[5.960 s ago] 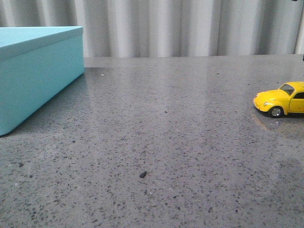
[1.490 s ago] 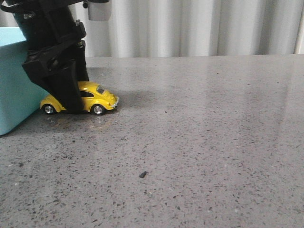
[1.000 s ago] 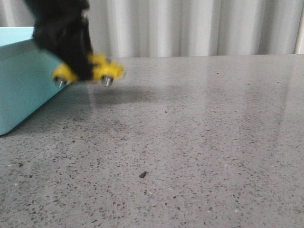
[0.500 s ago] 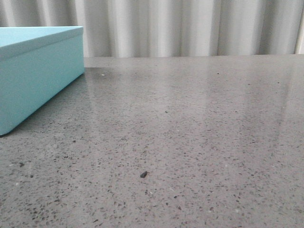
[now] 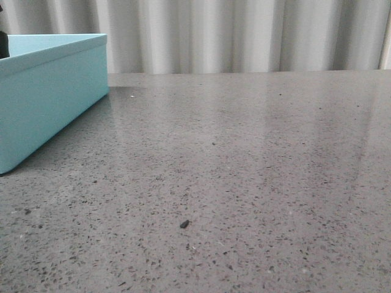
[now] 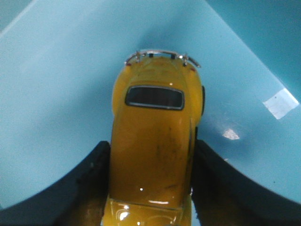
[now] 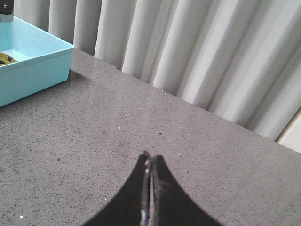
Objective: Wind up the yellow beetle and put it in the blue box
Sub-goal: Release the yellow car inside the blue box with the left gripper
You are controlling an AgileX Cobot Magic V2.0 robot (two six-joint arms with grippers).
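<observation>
The yellow beetle [image 6: 153,136] is seen from above in the left wrist view, roof and dark window up. My left gripper [image 6: 150,153] is opening around it, one black finger [image 6: 89,183] on each flank. Under it is the inside floor of the blue box [image 6: 56,84]. I cannot tell whether its wheels touch the floor. In the front view the blue box [image 5: 49,104] stands at the far left and hides the car. The right wrist view shows the open box [image 7: 33,70] with a bit of the beetle [image 7: 5,58] inside. My right gripper [image 7: 149,162] is shut and empty above the table.
The grey speckled table [image 5: 244,183] stretches right of the box, with a small dark speck [image 5: 184,224] near the front. White curtains [image 5: 244,33] hang behind it. A dark sliver of my left arm [image 5: 2,44] shows above the box at the frame's left edge.
The left gripper lifted the beetle off the table beside the box and carried it left, out of the front view. Now a sliver of the arm shows over the box.
</observation>
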